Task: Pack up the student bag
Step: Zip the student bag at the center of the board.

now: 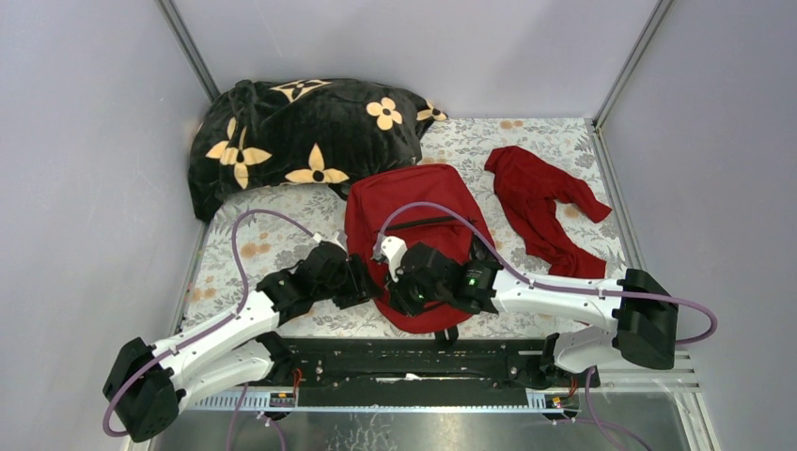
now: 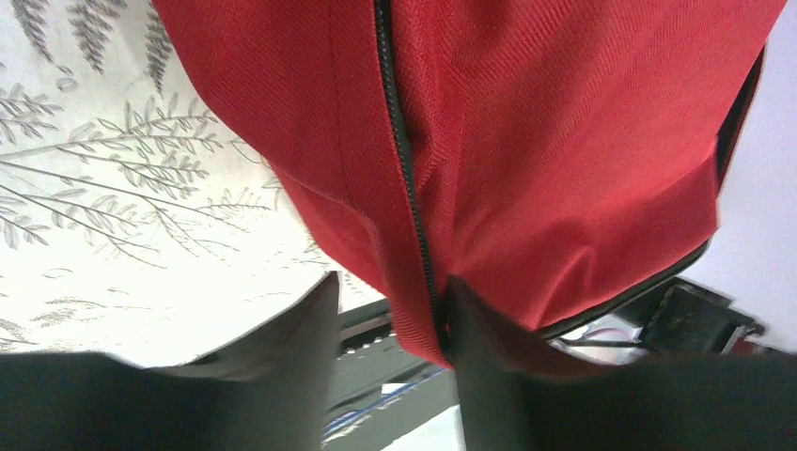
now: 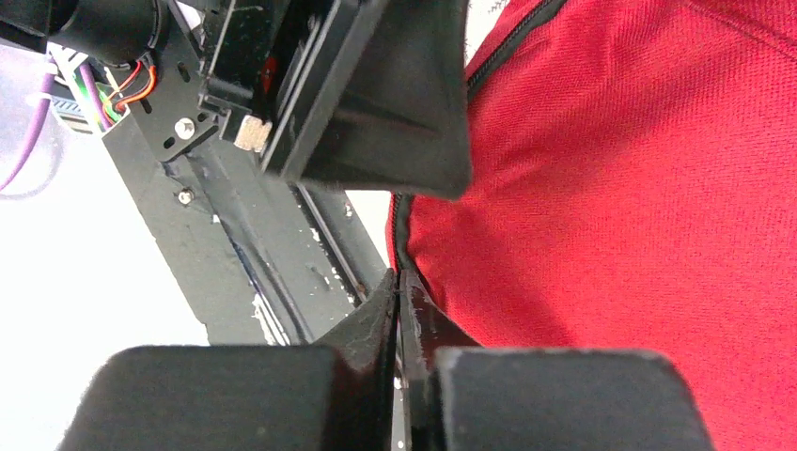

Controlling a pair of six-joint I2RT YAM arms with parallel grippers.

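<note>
Down at the bottom of the overhead frame, the black rail (image 1: pixel 414 362) marks the counter's (image 1: pixel 226 272) near edge. Just above it both arms crowd the backpack (image 1: pixel 414 197), which lies centre frame with its long axis running away from them. The right tool (image 3: pixel 399 301) is clenched on the black zipper line at the near end. The left tool (image 2: pixel 390 301) is spread, straddling that corner and gripping nothing. There's open room at left. The red garment (image 1: pixel 540 202) lies apart, right. The flowered blanket (image 1: pixel 301 132) is upper left, just beside the far corner.
</note>
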